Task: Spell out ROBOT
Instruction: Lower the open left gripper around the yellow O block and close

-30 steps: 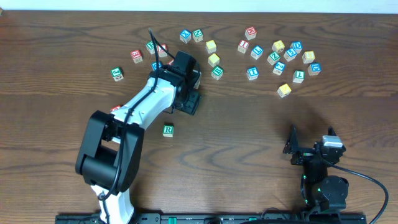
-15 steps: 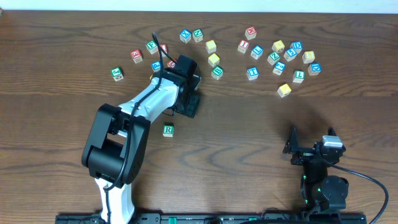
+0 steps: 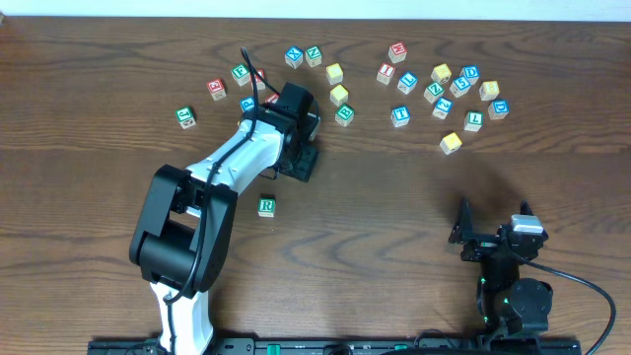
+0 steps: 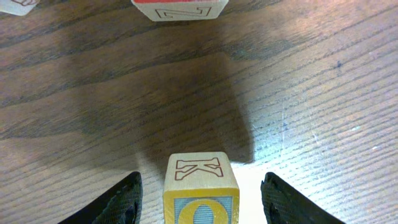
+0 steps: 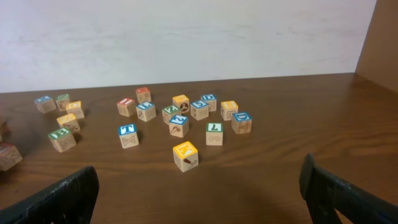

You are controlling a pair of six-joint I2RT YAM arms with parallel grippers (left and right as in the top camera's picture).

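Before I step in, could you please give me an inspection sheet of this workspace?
Surface: dark wooden table.
Job's things: R cube stands alone on the near side; O cube on the wood, O face up.
Clutter: other cubes scattered along the far side.
Grippers: left gripper open around the O cube, not touching; right gripper open, holding nothing.
Cables: one black cable loops above the far-left cubes; second cable at the near right.
Surroundings: pale wall behind.
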